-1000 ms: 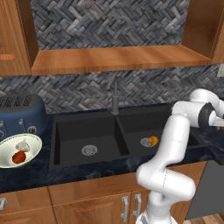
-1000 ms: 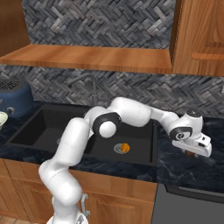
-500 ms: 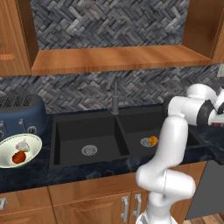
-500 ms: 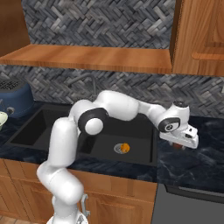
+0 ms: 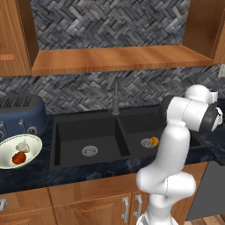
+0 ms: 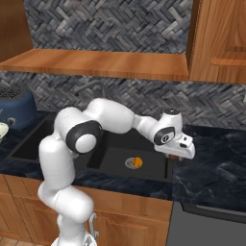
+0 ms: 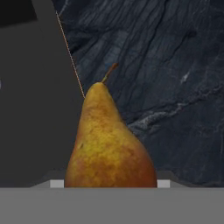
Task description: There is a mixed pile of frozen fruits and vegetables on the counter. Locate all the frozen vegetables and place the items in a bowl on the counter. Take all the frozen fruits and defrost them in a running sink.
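The end effector [image 6: 185,154] hangs just right of the sink [image 6: 96,158], over the dark worktop [image 6: 211,163]. Its jaws are narrowed on a pear [image 7: 109,144], which rises stem-up in the hand view with marbled stone behind it and the sink's black edge to one side. As a fruit it probably belongs in the sink for defrosting, which would explain why it is carried clear of the stone beside the basin.

An orange fruit [image 5: 154,141] already lies at the drain of the sink's right basin. Well left of the sink, the bowl [image 5: 9,151] sits on the worktop with a red tomato [image 5: 18,158] and a pale garlic bulb [image 5: 23,147] inside, so the vegetables look sorted. No water shows at the faucet [image 5: 115,97].

No brand, label or writing can be read anywhere.
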Tool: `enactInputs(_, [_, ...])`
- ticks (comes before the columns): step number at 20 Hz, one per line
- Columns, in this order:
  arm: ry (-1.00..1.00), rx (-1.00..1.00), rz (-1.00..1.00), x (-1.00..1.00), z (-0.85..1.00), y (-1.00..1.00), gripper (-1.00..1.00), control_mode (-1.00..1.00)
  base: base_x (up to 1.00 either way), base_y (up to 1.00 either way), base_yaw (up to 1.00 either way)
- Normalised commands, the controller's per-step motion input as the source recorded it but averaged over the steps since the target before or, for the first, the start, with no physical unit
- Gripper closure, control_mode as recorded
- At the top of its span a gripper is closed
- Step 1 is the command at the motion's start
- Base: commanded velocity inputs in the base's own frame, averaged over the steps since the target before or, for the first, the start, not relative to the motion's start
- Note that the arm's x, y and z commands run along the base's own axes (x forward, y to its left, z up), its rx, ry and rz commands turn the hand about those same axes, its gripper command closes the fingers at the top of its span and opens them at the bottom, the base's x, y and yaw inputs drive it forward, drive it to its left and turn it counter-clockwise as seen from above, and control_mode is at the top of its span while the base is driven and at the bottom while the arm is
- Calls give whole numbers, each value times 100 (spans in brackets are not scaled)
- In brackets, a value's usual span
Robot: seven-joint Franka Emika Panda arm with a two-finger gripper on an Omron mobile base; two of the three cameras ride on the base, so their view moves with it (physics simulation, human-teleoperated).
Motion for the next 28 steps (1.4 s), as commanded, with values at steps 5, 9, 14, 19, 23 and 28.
enactInputs(5, [5,-2,6,7,0,78,100,-100,0,0,0])
enactInputs(9, [6,0,5,15,0,69,100,-100,0,0,0])
enactInputs(14, [7,0,3,23,0,51,100,-100,0,0,0])
enactInputs(19, [6,2,0,31,0,22,100,-100,0,0,0])
enactInputs(23, [5,3,0,32,-3,8,100,-100,0,0,0])
enactInputs(28, [4,2,1,29,-15,10,100,-100,0,0,0])
